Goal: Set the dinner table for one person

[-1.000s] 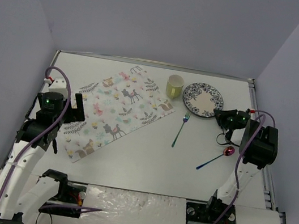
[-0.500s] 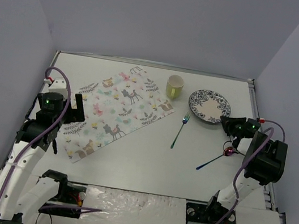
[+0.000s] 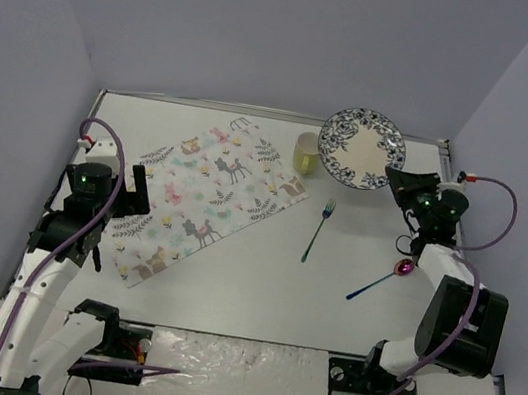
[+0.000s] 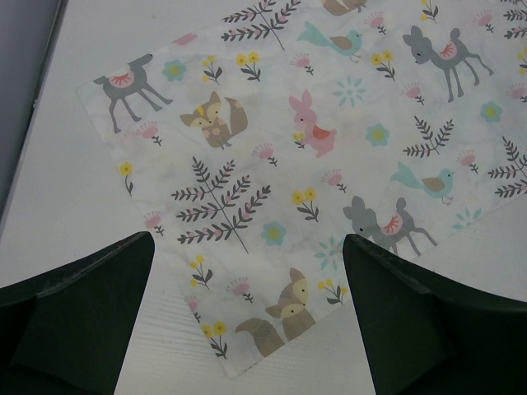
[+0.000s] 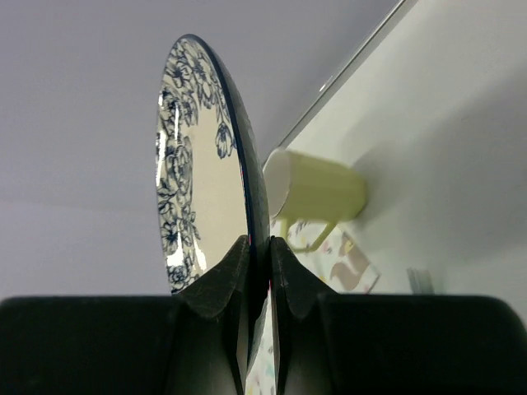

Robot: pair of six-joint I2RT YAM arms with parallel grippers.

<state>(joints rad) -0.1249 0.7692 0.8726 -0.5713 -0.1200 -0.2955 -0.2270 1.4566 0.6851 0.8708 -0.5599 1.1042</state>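
The white dinner table (image 3: 261, 278) carries a floral animal-print placemat (image 3: 206, 195), a yellow mug (image 3: 306, 152), a fork (image 3: 317, 229) and a purple-bowled spoon (image 3: 380, 279). My right gripper (image 3: 394, 179) is shut on the rim of a blue-patterned plate (image 3: 358, 147) and holds it raised and tilted above the table's far right. In the right wrist view the plate (image 5: 202, 156) stands edge-on between the fingers (image 5: 222, 276), with the mug (image 5: 317, 191) behind. My left gripper (image 3: 133, 191) is open over the placemat's left edge (image 4: 272, 164).
Purple walls close in the table on three sides. A metal rim (image 3: 278, 114) runs along the far edge. The right arm's cable (image 3: 490, 210) loops beside the right wall.
My right gripper has lifted the plate off the table and swung it up and back, tilting it on edge. The left arm has not moved.
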